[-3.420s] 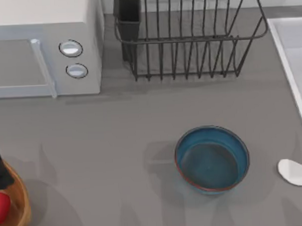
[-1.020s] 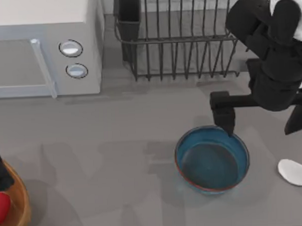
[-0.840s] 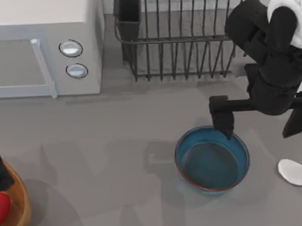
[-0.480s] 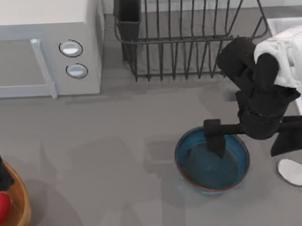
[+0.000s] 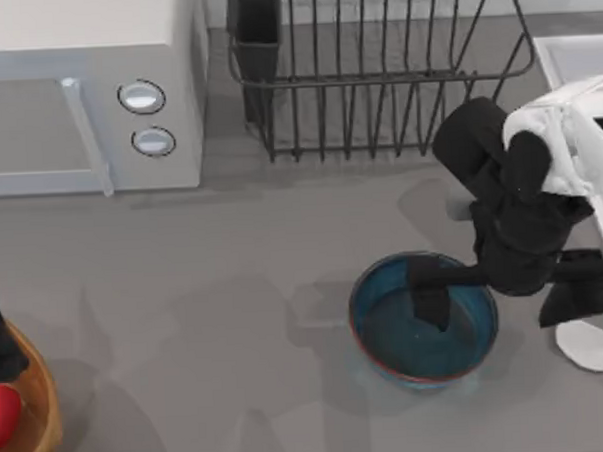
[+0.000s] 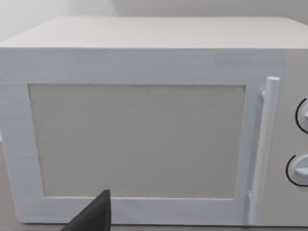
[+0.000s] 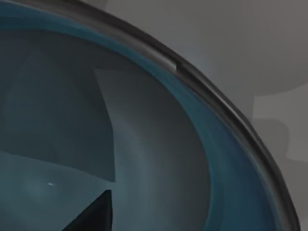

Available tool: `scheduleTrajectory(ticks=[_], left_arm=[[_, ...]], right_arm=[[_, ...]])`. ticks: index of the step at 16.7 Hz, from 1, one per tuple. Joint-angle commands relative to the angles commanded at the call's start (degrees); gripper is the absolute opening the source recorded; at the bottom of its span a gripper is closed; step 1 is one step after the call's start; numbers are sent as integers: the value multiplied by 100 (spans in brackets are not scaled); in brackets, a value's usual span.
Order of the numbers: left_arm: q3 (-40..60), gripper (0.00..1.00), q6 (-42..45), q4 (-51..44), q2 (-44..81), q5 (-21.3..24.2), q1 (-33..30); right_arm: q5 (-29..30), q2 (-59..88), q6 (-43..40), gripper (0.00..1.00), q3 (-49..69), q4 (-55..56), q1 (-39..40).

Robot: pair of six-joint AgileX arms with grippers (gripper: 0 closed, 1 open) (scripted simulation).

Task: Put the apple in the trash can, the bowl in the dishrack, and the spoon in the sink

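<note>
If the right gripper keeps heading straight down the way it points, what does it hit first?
Most likely the dark inside of the bowl: the right gripper already hangs over its basin, with nothing between; remaining depth is unclear.

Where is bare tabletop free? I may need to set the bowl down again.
Free: the grey stretch between the microwave, trash can and bowl, and the strip before the dishrack. Crowded: around the right gripper, spoon and sink.

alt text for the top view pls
The right arm's black gripper straddles the right rim of a round teal-blue bowl on a grey table. A black wire dishrack stands behind and a small white spoon lies right of the bowl.
</note>
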Motion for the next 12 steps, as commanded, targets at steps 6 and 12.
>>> scheduleTrajectory(ticks=[6,12], left_arm=[[0,100,0,0,0,0,0],[0,100,0,0,0,0,0]], right_arm=[[0,0,0,47,0,0,0],[0,0,0,2,0,0,0]])
